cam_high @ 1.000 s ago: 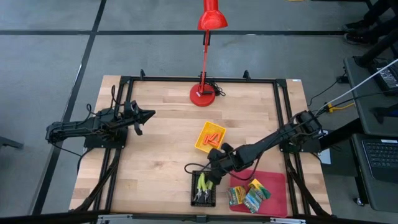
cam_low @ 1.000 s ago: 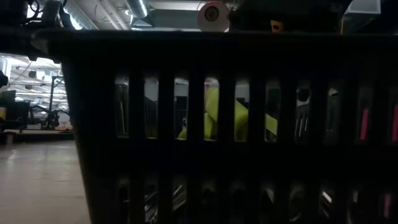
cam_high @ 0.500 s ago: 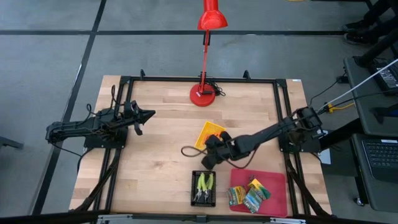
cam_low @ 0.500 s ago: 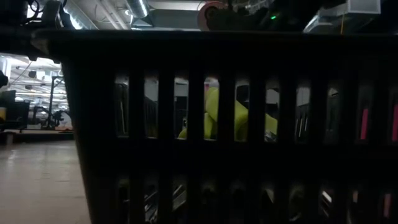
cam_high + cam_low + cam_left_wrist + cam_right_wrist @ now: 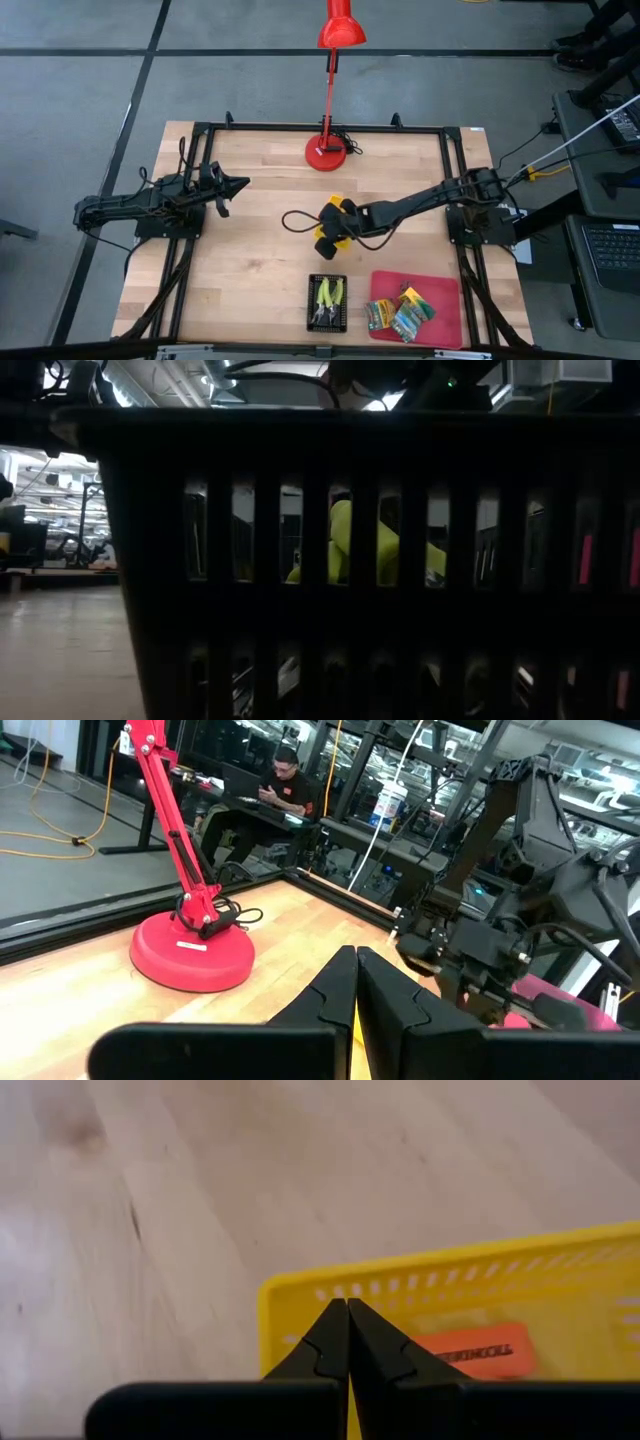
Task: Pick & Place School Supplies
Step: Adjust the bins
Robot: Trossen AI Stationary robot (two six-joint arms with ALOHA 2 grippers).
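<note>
High view: the right pincer is extended over the middle of the worktop, directly above the yellow tray, which it largely covers. Right wrist view: its fingers are pressed together and hold nothing; beneath them lies the tray's far wall, and an orange stick with printed lettering rests inside the tray. High view: the pliers with yellow-green handles lie in the black tray near the front edge, and the little printed boxes sit on the red tray just beside it. The left pincer waits at the left side of the worktop, fingers pressed together, well apart from the trays. The red desk lamp stands at the rear edge.
</note>
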